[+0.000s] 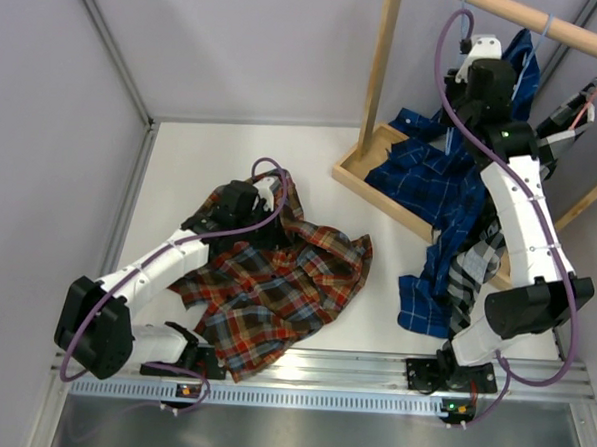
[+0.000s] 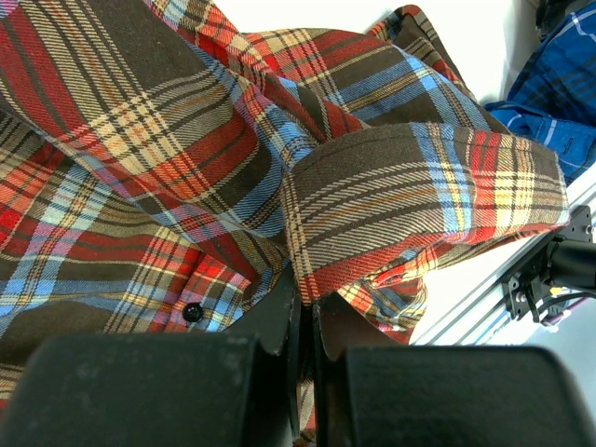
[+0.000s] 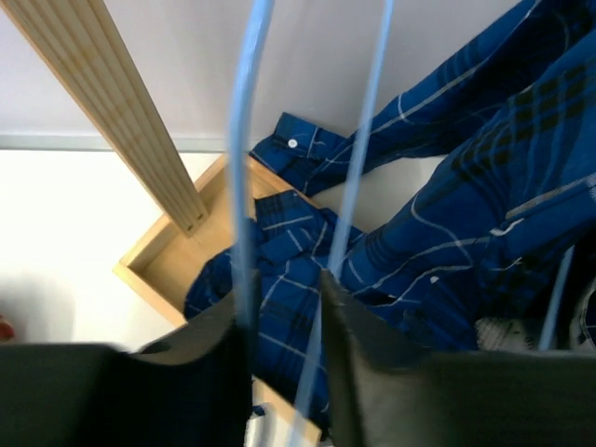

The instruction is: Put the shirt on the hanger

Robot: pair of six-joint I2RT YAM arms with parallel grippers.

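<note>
left end effector: fingers pressed together at a fold of the plaid shirt, apparently pinching the cloth near its button edge. the shirt lies crumpled on the table, to the left of the wooden rack in the overhead view and well apart from its base. it is not spread flat, and the collar opening cannot be made out.

right end effector: raised at the wooden rack, just below its top rail. two strands of the light-blue wire hanger run down between the fingers, which stand narrowly apart. whether the wire is clamped or only straddled cannot be told. a dark blue shirt is draped on the rack, beside the hanger.

task status, as judged: early. each arm is at its own item, but the hanger and the shirt are well apart, and no part of the hanger is inside the shirt.

remaining steps, as judged:
- secure the hanger and carry it away from the rack to the shirt.
- open the neck of the shirt.
- seat both shoulders on the wire.
</note>
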